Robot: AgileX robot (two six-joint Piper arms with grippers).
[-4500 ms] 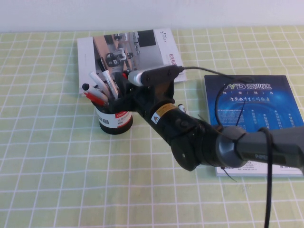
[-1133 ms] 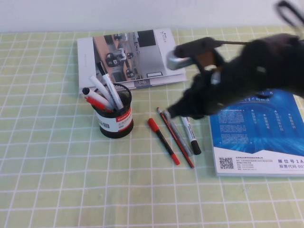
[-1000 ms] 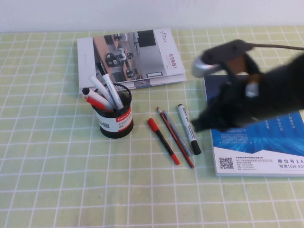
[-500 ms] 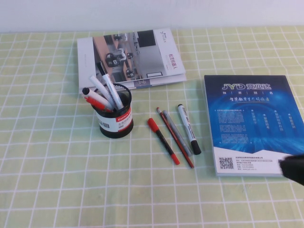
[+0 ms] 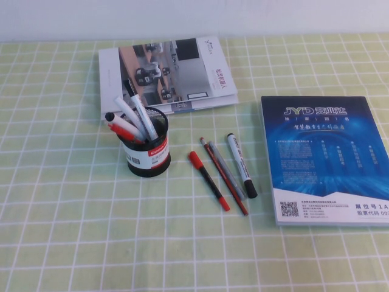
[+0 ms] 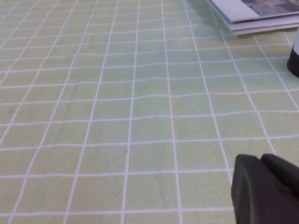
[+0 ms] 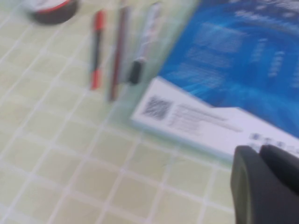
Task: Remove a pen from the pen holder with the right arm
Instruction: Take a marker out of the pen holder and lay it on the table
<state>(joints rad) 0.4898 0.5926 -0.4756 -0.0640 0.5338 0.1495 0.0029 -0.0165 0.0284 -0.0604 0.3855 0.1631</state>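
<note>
The black mesh pen holder [image 5: 148,149] stands left of centre with several pens [image 5: 130,118] sticking out of it. Right of it lie a red pen [image 5: 208,180], a dark red pencil [image 5: 223,175], a grey pen [image 5: 228,172] and a black-capped marker [image 5: 242,165]. Neither arm shows in the high view. My right gripper [image 7: 260,150] is shut and holds nothing; it hangs over the near corner of the blue book [image 7: 233,60], away from the red pen [image 7: 96,49] and holder [image 7: 51,11]. My left gripper [image 6: 261,159] is shut over bare cloth.
A blue book [image 5: 325,155] lies at the right and a closed magazine [image 5: 164,73] behind the holder. A green checked cloth [image 5: 73,231] covers the table. In the left wrist view the magazine [image 6: 261,11] and the holder's edge [image 6: 294,58] show at the far side.
The right arm has drawn back from over the laid-out pens and the blue book, toward the near right, and has left the high view. The red pen has been taken out of the holder and laid on the table.
</note>
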